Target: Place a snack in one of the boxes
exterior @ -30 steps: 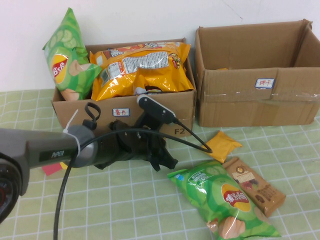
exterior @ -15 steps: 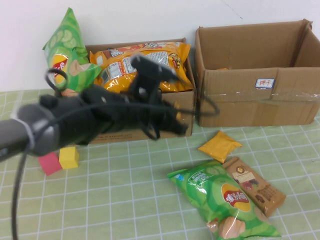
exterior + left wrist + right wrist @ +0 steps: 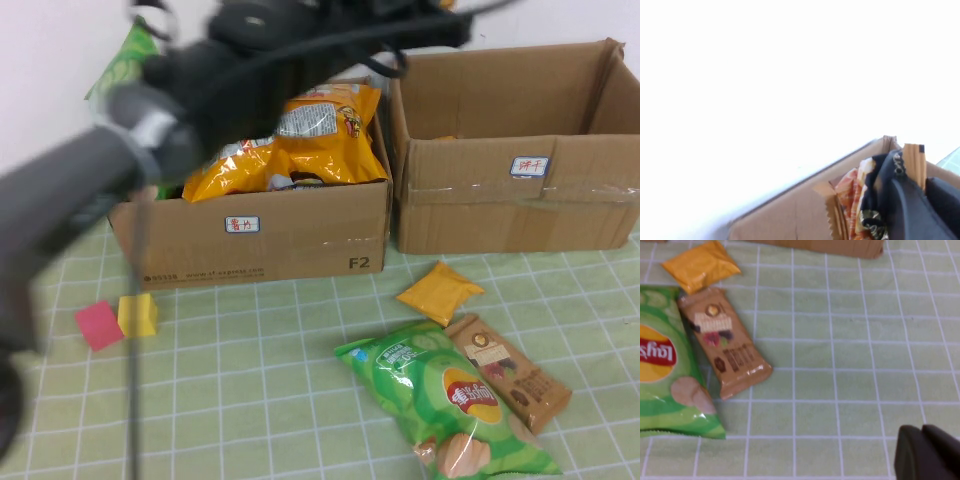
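My left gripper (image 3: 440, 22) is raised high at the back, above the gap between the two cardboard boxes, and shows blurred. In the left wrist view the left gripper (image 3: 922, 175) is shut on a small snack packet (image 3: 852, 195) with orange and dark print, above a cardboard box wall (image 3: 790, 210). The left box (image 3: 250, 245) holds big orange bags (image 3: 310, 140). The right box (image 3: 500, 210) is open at the top. My right gripper (image 3: 922, 452) is shut and empty, high over the checked cloth, apart from the snacks.
On the cloth lie a green chip bag (image 3: 440, 395), which the right wrist view also shows (image 3: 665, 375), a brown bar (image 3: 508, 372) (image 3: 722, 342) and a yellow packet (image 3: 440, 292) (image 3: 700, 265). A red block (image 3: 97, 325) and a yellow block (image 3: 138, 314) sit at the left.
My left arm has risen from the cloth in front of the left box and swung up and back, to high over the boxes.
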Controlling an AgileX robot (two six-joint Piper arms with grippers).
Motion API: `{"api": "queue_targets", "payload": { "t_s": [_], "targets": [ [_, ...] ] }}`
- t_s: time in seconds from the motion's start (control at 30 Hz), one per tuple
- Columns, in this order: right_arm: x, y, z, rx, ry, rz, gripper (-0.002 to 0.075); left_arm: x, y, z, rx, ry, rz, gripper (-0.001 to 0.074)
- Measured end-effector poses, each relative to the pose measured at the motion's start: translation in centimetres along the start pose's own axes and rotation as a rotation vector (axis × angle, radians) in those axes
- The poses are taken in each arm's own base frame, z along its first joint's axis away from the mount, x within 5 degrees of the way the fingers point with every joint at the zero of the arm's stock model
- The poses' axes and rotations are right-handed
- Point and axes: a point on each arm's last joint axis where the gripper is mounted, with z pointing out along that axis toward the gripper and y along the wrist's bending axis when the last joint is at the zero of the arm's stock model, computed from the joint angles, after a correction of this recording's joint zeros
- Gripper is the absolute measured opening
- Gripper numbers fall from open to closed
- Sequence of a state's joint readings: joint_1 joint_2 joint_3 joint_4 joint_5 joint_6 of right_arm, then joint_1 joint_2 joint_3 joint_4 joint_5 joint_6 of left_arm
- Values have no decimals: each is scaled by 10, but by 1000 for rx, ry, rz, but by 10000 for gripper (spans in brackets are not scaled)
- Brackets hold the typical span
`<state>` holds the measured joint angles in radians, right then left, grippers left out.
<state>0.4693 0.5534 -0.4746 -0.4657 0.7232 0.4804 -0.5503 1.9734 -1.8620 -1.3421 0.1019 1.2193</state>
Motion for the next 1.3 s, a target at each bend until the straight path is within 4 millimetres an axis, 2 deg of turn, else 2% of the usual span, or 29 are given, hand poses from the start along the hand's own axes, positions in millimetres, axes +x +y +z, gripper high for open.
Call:
{"api": "queue_targets", "payload": {
  "t_s": [0.07, 0.17, 0.27, 0.33, 0.43, 0.57, 0.6, 0.67, 0.7, 0.83, 0.93, 1.03, 1.17, 1.27, 1.3],
  "targets": [
    [-1, 0, 0, -3, -6, 0, 0, 12, -3, 21, 13, 0, 22, 113],
    [-1, 0, 0, -3, -7, 0, 0, 37, -4, 49, 31, 17, 39, 340],
    [-1, 0, 0, -5, -10, 2, 0, 57, -4, 65, 60, 46, 43, 552],
    [-1, 1, 0, -6, -12, 4, 0, 58, -5, 66, 76, 49, 56, 599],
    [-1, 0, 0, -5, -13, 2, 0, 45, -9, 59, 104, 42, 153, 551],
    [-1, 0, 0, -4, -14, 1, 0, 9, -21, 34, 171, 72, 407, 286],
    [-1, 0, 0, -4, -14, 1, 0, 3, -24, 26, 199, 119, 470, 180],
    [-1, 0, 0, -4, -14, 1, 0, -5, -25, 8, 202, 257, 557, 76],
    [-1, 0, 0, -4, -14, 1, 0, -6, -21, 1, 169, 337, 571, 54],
    [-2, 2, 0, -22, -20, 14, 0, -5, 1, -32, -63, 699, 525, 11],
    [-3, 6, 0, -63, -35, 11, 0, -9, 18, -54, -273, 862, 506, 4],
    [-2, 10, -1, -105, -20, -21, 0, -22, 25, -74, -404, 872, 494, 1],
    [2, 18, -1, -203, 11, -75, 0, -40, 18, -107, -450, 778, 435, 0],
    [8, 27, 0, -296, 21, -131, 0, -45, 10, -144, -454, 699, 391, 0],
    [10, 31, 0, -336, 28, -147, 0, -43, 7, -161, -449, 665, 382, 0]
  ]
}}
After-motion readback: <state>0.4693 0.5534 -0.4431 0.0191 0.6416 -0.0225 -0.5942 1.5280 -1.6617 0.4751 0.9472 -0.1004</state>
